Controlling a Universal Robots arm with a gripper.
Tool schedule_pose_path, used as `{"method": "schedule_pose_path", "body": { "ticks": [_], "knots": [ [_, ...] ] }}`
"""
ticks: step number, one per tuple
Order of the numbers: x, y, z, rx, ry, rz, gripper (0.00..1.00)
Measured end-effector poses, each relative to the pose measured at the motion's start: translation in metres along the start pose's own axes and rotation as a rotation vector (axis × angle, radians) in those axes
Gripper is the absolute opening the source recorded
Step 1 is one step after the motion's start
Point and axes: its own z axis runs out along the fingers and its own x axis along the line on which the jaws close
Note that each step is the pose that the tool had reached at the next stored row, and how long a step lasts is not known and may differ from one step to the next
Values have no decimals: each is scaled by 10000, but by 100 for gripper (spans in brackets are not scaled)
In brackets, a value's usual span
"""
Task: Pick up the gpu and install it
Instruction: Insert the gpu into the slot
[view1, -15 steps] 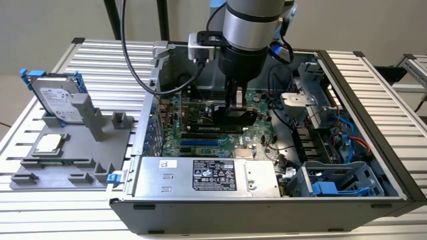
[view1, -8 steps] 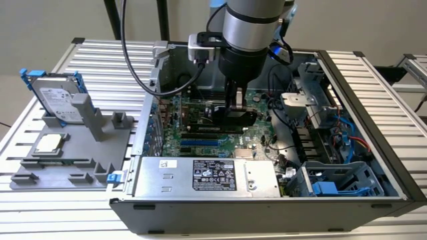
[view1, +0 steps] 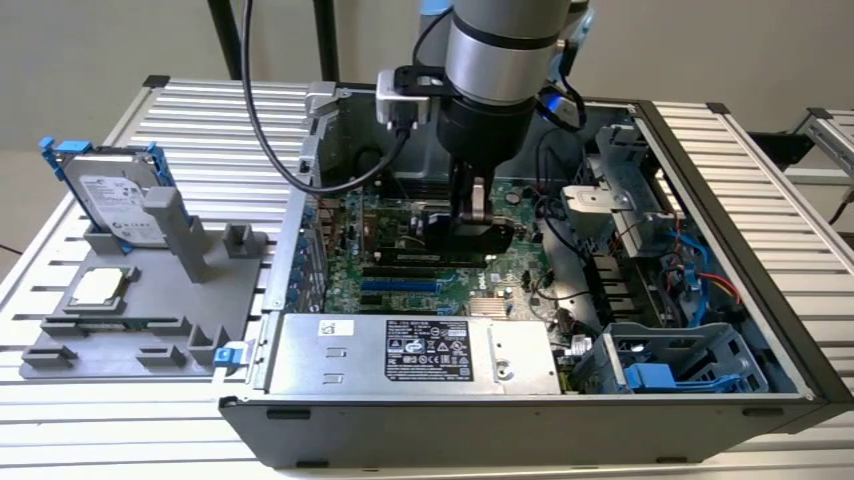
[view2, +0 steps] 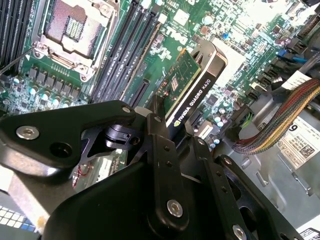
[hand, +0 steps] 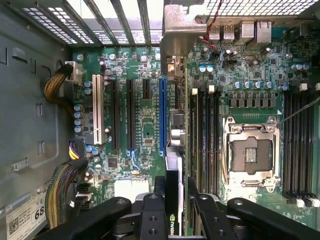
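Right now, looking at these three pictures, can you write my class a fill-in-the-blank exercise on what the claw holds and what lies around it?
1. The claw is shut on the ____.
2. The gpu hangs above the green ____ inside the open computer case.
3. On the grey holder outside the case, a hard drive stands in a ____ frame.

Missing words: gpu; motherboard; blue

Gpu (view2: 192, 85): near end hidden behind the gripper (view2: 167, 132) linkage in the second wrist view, lower centre of frame. Motherboard (view1: 400, 250): centre hidden by the arm in the exterior view. Hard drive (view1: 114, 205): lower edge hidden in its grey stand (view1: 147, 310), left of frame.
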Motion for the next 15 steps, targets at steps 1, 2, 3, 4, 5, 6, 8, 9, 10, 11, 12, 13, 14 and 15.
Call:
{"method": "schedule_pose_path", "body": {
  "ticks": [1, 2, 3, 4, 5, 6, 8, 9, 10, 11, 12, 13, 14, 15],
  "knots": [
    [3, 0, 2, 0, 0, 0, 0],
    [6, 0, 4, 0, 1, 0, 0],
    [9, 0, 6, -1, 2, 1, 0],
    [13, 0, 7, 0, 2, 0, 0],
    [16, -1, 7, -1, 2, 0, 0],
    [19, -1, 9, 0, 2, 0, 0],
    [24, -1, 13, 0, 0, 0, 0],
    [28, -1, 14, -1, 3, 0, 0],
    [31, 0, 18, 0, 1, 0, 0],
    [33, 1, 21, 0, 1, -1, 0],
    [35, 2, 24, -1, 2, -1, 0],
    [38, 3, 27, 0, 2, -1, 0],
    [40, 3, 30, 0, 1, 1, 0],
    [43, 3, 32, 0, 2, 1, 0]
  ]
}}
